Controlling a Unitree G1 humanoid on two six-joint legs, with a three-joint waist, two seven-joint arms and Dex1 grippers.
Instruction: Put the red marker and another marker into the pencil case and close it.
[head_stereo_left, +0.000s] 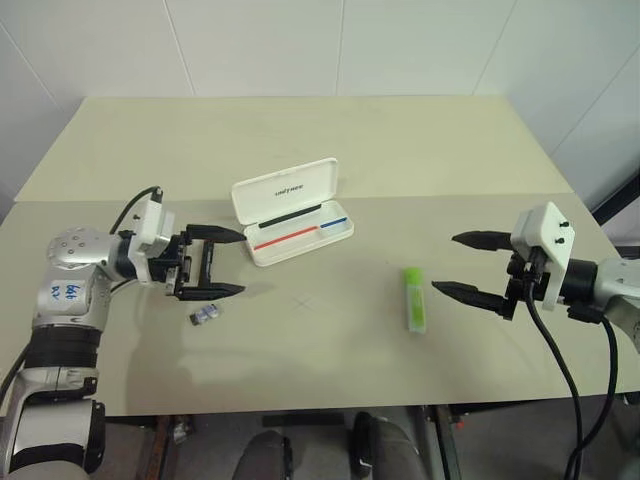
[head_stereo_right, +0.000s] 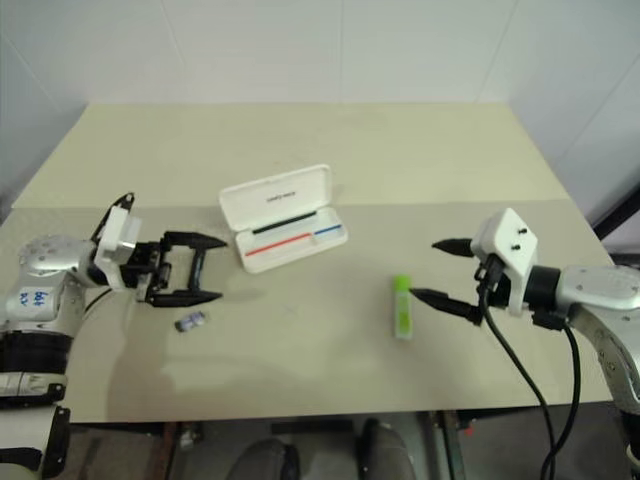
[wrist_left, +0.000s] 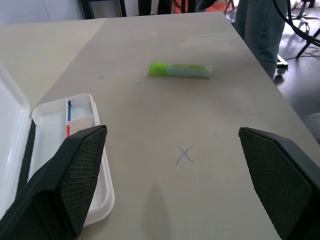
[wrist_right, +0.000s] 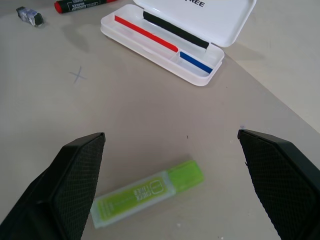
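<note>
Obs: nothing packed yet. The pencil case (head_stereo_left: 292, 212) lies lid-up on the worktop (head_stereo_left: 330, 340), tray holding only its printed stripe. You are at the first pick, as I read it.

Task things: the green marker (head_stereo_left: 414, 298) lies flat on the worktop, well apart from the case toward your right side. The red marker (wrist_right: 82, 4) lies flat beside the case on its left-arm side; in the head views the left gripper (head_stereo_left: 217, 262) hides it. A small grey-blue clip-like object (head_stereo_left: 205, 315) sits near that gripper; not part of the job.

Pose: left arm held low, gripper pointing across toward the case, jaws spread wide, nothing between them. Right gripper (head_stereo_left: 476, 267) hovers just beside the green marker, pointing inward and slightly down, jaws also wide apart and empty.

Next, by my judgement: you need to drop one gripper so its jaws straddle a marker across the barrel. The right wrist view has the green one lying diagonally between the jaws, so roll the wrist to square up before you close, then carry it to the tray
</note>
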